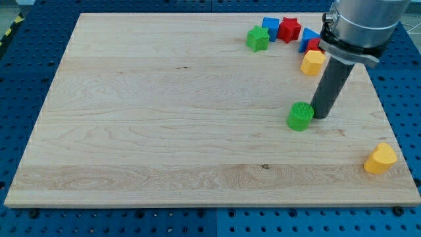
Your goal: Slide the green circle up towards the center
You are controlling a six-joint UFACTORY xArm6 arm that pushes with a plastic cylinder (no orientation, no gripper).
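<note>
Green circle (300, 116): ribbed upright cylinder, my tip (320, 116) beside.

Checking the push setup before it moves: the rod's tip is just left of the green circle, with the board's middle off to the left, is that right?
Not quite. In the camera view my tip sits just right of the green circle, not left. The board's middle is indeed off to the view's left.

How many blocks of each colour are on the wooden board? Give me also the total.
Green: 2, the green circle and a green block
Blue: 2
Red: 2
Yellow: 2
Total: 8
</note>
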